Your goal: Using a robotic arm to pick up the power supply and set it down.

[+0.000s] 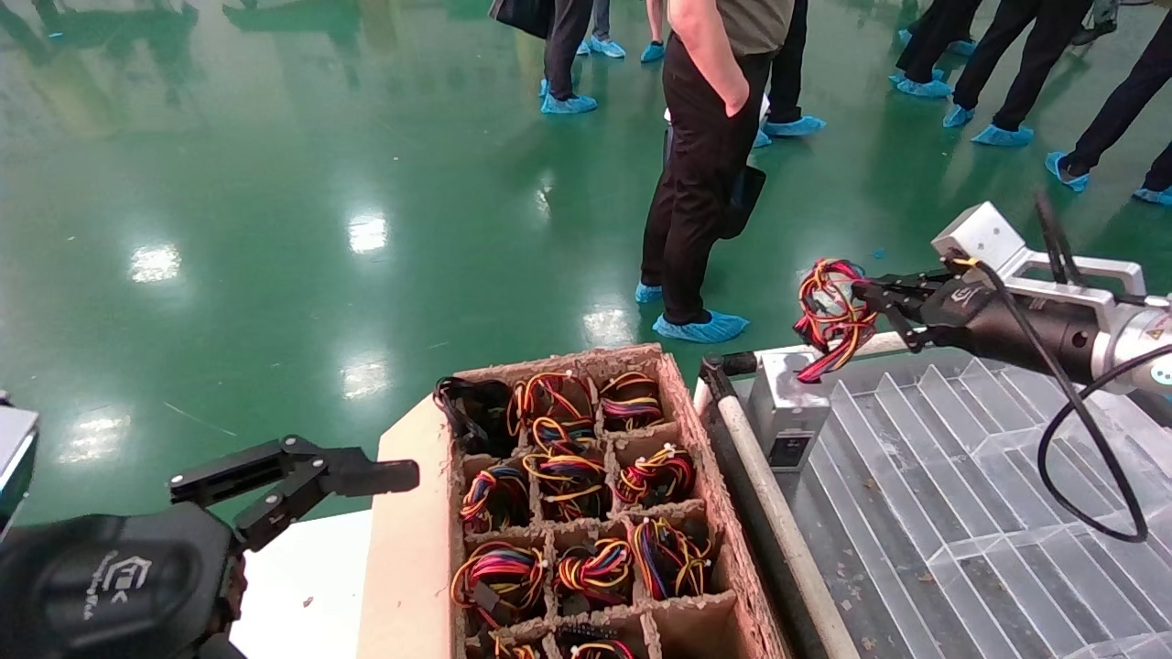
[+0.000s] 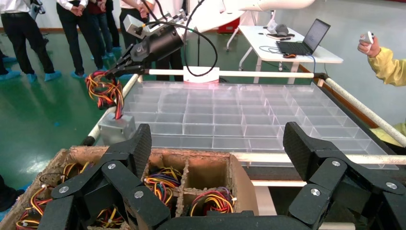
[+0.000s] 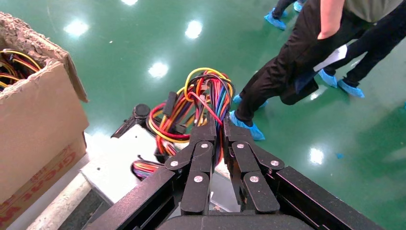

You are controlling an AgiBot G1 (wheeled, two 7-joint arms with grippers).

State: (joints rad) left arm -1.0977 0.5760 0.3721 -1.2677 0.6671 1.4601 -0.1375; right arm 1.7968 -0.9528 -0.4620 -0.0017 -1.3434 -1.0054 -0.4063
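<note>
Carton (image 1: pixel 705 430): cells hold wire bundles (image 1: pixel 569 476). Right end effector (image 1: pixel 865 297) grips power supply (image 1: pixel 789 414) wires above clear tray (image 1: pixel 961 513); left end effector (image 1: pixel 320 485) open.

Around my workspace: a crate of wire bundles, a clear divider tray, a crowd on green floor

In my head view a pulp-cardboard crate (image 1: pixel 705 430), its cells packed with coloured wire bundles (image 1: pixel 570 476), sits at six o'clock; a clear plastic compartment tray (image 1: pixel 961 513) lies at four o'clock, just beside it across a white rail (image 1: pixel 778 531). People in blue shoe covers (image 1: pixel 700 327) stand on the glossy green floor (image 1: pixel 275 183) from twelve to two o'clock. Behind the tray I see a white table (image 2: pixel 292 50) bearing a laptop (image 2: pixel 306 38).
</note>
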